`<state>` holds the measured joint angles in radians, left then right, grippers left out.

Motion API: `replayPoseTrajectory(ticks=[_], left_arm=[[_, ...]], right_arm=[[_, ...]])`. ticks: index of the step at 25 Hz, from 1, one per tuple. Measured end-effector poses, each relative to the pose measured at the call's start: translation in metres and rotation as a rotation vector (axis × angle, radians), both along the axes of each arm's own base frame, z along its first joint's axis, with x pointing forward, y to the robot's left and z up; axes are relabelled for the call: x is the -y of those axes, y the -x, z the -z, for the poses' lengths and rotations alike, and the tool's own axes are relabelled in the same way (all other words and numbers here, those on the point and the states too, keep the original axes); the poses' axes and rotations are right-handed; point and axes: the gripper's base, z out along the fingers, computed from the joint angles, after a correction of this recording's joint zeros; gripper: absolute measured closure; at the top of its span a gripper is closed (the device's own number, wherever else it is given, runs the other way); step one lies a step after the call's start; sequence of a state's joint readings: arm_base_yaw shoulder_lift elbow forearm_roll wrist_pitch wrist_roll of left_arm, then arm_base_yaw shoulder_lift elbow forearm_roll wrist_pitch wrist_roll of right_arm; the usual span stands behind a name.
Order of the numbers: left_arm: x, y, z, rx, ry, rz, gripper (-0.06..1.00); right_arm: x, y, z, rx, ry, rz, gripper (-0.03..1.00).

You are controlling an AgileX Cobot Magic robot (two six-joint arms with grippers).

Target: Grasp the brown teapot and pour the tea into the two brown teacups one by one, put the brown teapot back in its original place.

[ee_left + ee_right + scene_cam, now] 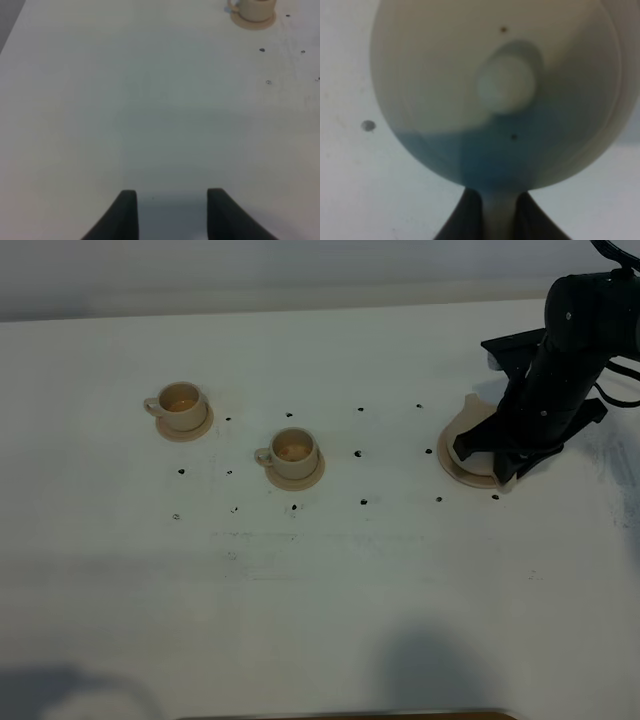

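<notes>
While right gripper (497, 202) clamps brown teapot (445, 75), left gripper (172, 196) gapes; teacups (182, 405) (295, 455) well away.

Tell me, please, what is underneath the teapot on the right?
A wide tan saucer; only its rim shows, left of and in front of the teapot. The rest, and the pot's base, is hidden by the teapot and the right arm.

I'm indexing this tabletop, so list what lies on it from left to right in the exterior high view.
left teacup → middle teacup → brown teapot. The right claw overlaps the teapot, so it is left out of the order.
</notes>
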<state>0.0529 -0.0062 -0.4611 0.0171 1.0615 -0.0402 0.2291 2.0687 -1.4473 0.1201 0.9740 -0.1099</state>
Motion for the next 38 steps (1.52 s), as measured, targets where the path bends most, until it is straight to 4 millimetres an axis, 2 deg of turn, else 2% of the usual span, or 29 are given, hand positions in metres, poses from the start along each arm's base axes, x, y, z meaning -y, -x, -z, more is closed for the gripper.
replayPoseTrajectory(ticks=[12, 38], left_arm=[[0.0000, 0.0000, 0.0000, 0.000, -0.001, 0.001, 0.63], [0.0000, 0.0000, 0.0000, 0.000, -0.001, 0.001, 0.63]], right_arm=[[-0.0013, 0.0002, 0.0005, 0.000, 0.000, -0.004, 0.75], [-0.0009, -0.0025, -0.0027, 0.016, 0.013, -0.016, 0.74]])
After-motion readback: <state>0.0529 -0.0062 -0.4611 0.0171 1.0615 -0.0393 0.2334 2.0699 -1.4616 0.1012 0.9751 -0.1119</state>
